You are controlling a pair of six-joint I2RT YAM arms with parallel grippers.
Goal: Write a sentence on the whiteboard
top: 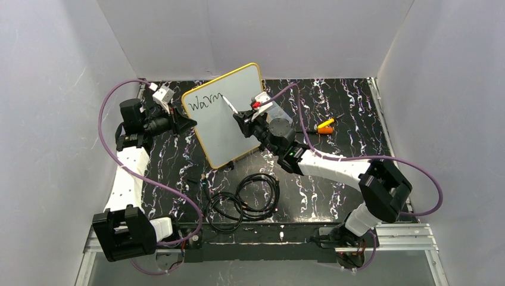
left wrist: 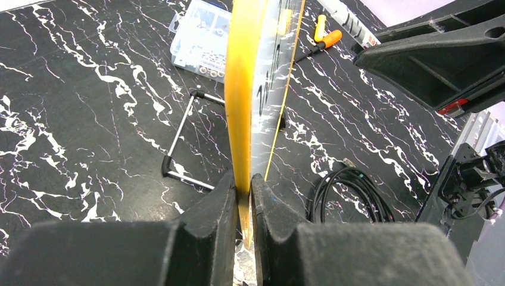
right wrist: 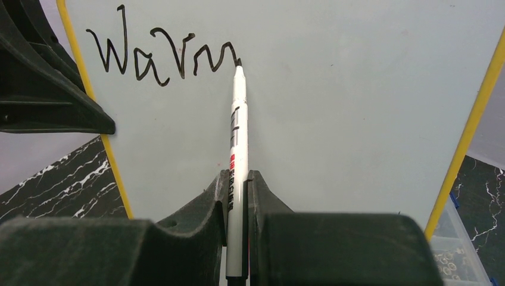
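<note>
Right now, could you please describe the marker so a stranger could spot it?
Find the yellow-framed whiteboard. The right tool holds a slim white marker, black tip at the end of the writing. Unlike the orange and yellow items nearby, it is white and gripped.

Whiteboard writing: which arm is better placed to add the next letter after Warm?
Right: the right pincer is shut on the marker, whose tip touches the whiteboard just after Warm. The left pincer is clamped on the board's yellow frame, steadying it.
</note>
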